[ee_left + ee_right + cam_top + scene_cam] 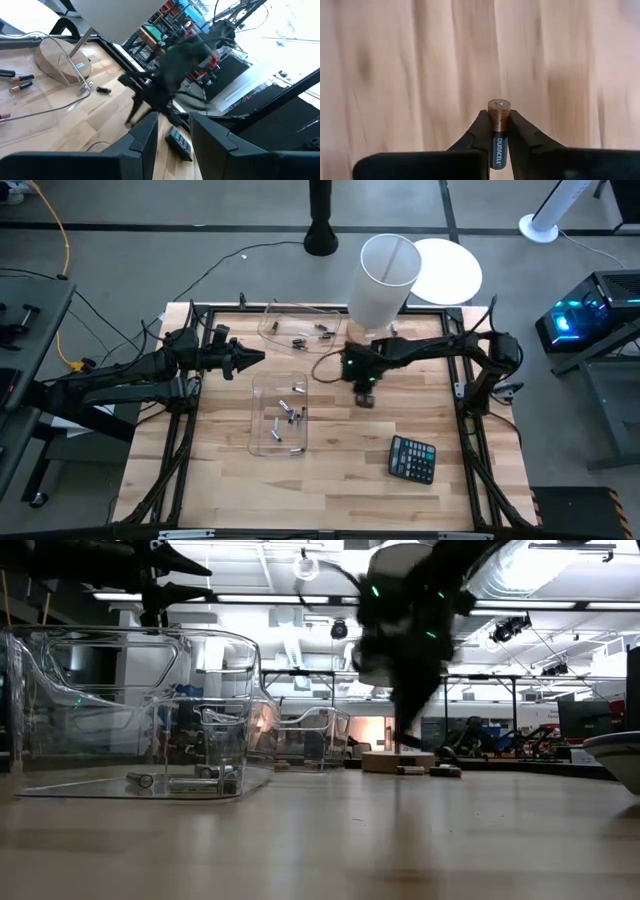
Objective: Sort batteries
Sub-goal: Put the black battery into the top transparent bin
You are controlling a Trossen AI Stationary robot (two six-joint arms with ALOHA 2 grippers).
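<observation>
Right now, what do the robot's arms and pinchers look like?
Both arms are dark, thin and jointed. The left gripper ends in two black pointed fingers. The right gripper has black tapered fingers, with small green lights glowing on its wrist and a cable looping beside it.

Right gripper (499, 131) clamped, arm angled down mid-table — left gripper (255, 359) raised, fingers parted.
</observation>
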